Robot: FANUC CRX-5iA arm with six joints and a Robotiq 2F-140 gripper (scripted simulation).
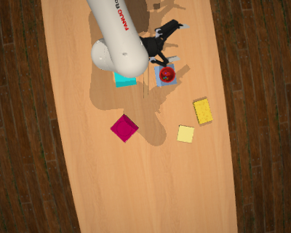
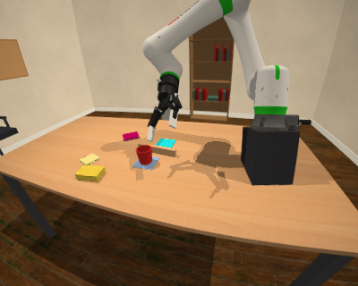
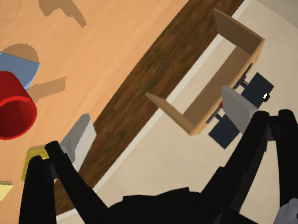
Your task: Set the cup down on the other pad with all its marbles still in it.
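Tool [image 2: 162, 129] spread wide, holding nothing | red cup [image 2: 144, 154] upright on blue pad [image 2: 152, 164]

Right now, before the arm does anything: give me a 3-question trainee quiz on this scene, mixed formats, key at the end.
1. True or false: the end effector is shut on the red cup.
2. Multiple choice: the red cup stands on
A. the cyan pad
B. the blue-grey pad
C. the yellow sponge
3. Fill in: inside the cup, the top view shows small coloured ____.

Key
1. False: it is open, above the cup, holding nothing.
2. B
3. marbles
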